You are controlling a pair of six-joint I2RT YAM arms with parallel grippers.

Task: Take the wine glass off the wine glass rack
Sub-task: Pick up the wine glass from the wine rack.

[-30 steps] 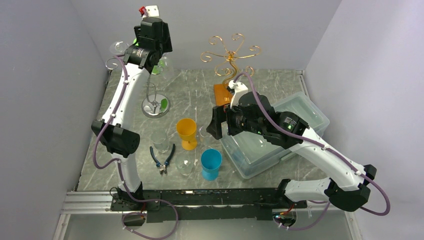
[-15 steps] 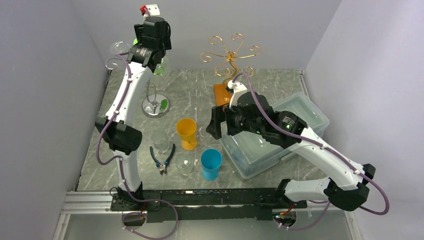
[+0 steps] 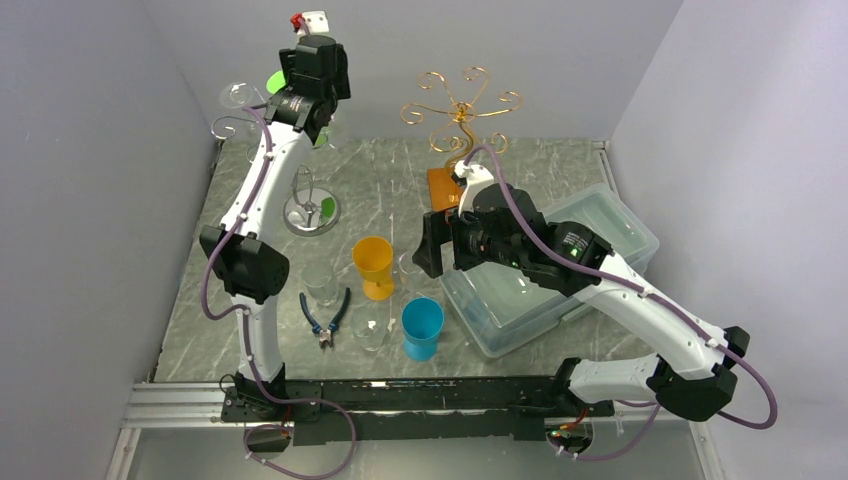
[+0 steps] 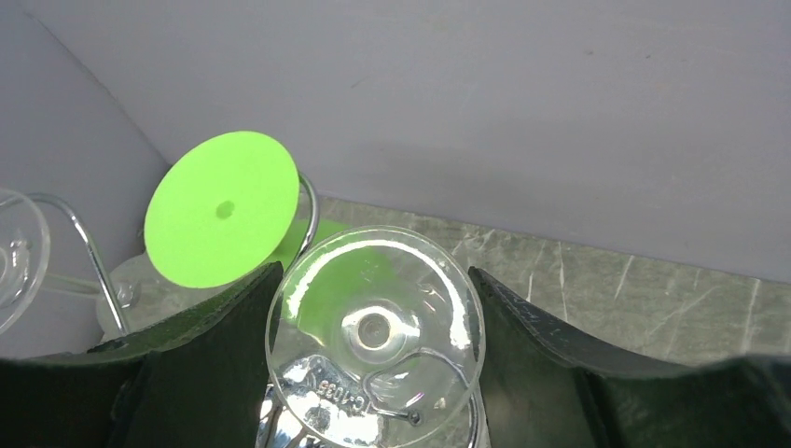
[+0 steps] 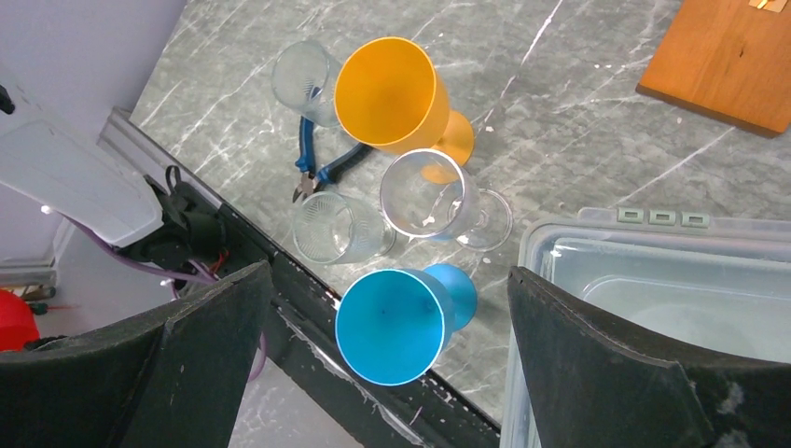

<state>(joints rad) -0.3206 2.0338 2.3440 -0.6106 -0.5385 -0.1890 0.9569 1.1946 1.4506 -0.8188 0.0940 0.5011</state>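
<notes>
Left gripper (image 4: 373,280): up high at the silver rack (image 3: 300,222), back left of the table (image 3: 390,180). Jaws sit one each side of the wine glass (image 4: 375,329). I can't tell if they are clenched on it or loose, since the foot hides the contact.
Wine glass: at the silver rack, upside down, with wire showing through its clear round foot. The foot faces my left wrist camera.
Rack neighbours: green-footed glass (image 4: 222,208) just beside it on the left. Another clear foot (image 4: 14,252) shows at the far left edge.
Right gripper (image 5: 389,273): released, jaws wide apart, nothing between them. It hovers above the cups, well apart from the silver rack.
Below right gripper: orange cup (image 5: 387,93), blue cup (image 5: 390,327), and a clear stemmed glass (image 5: 424,191) between them.
Also there: near tumbler (image 5: 331,227), far tumbler (image 5: 303,79), and blue-handled pliers (image 5: 322,168) between the two.
Bin: clear plastic bin (image 5: 597,235), just right of the cups.
Gold rack (image 3: 462,100): back centre, on a wooden base.
</notes>
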